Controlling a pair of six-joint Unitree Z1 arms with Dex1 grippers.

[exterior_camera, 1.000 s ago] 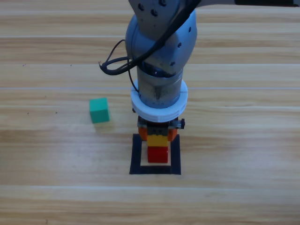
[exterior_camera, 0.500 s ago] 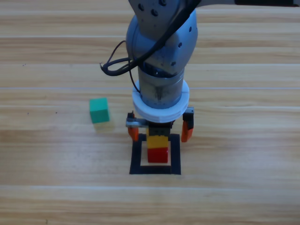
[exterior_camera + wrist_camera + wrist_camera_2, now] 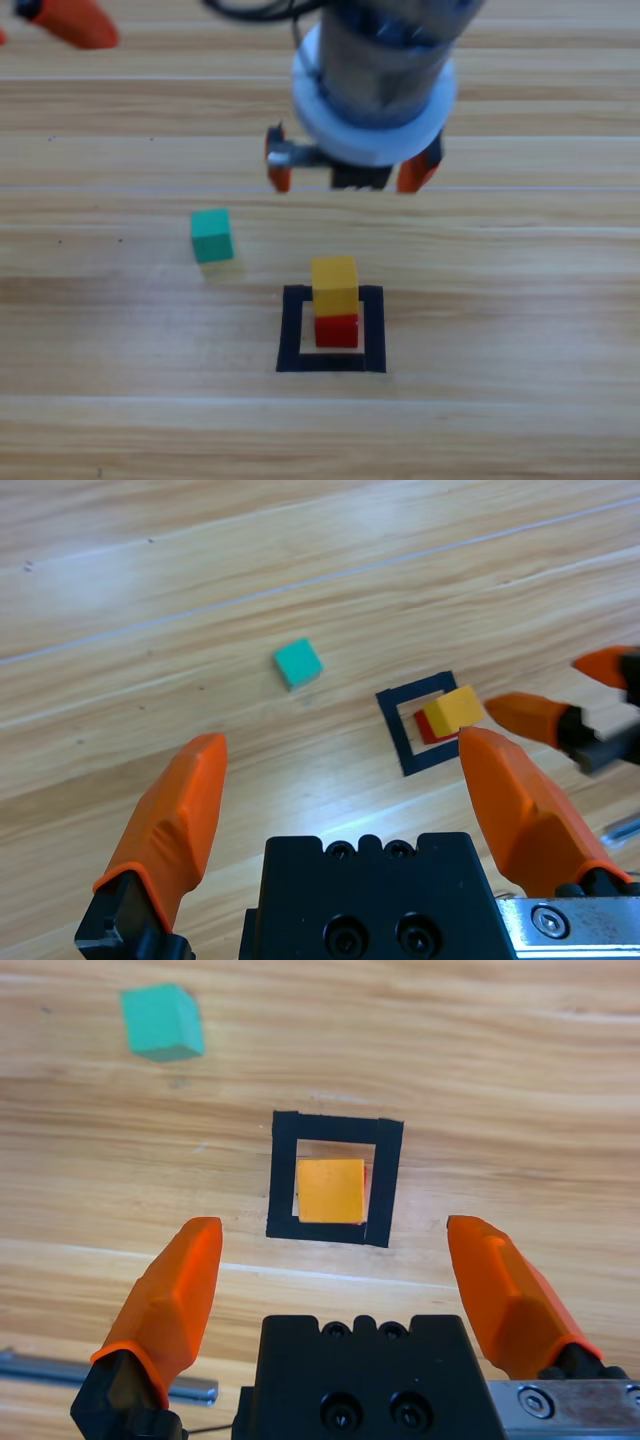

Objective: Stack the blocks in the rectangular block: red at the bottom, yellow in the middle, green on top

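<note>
my right fingers (image 3: 352, 172) hang spread above the yellow cube (image 3: 334, 284) stacked on red (image 3: 337, 331) inside the black outline (image 3: 290, 330); green cube (image 3: 211, 235) sits apart; left fingers (image 3: 340, 800) spread too.

I see wooden tabletop (image 3: 520, 420) | black square outline (image 3: 290, 335) mid-tabletop, red cube (image 3: 337, 331) inside it | green cube (image 3: 212, 235) toward left edge
</note>
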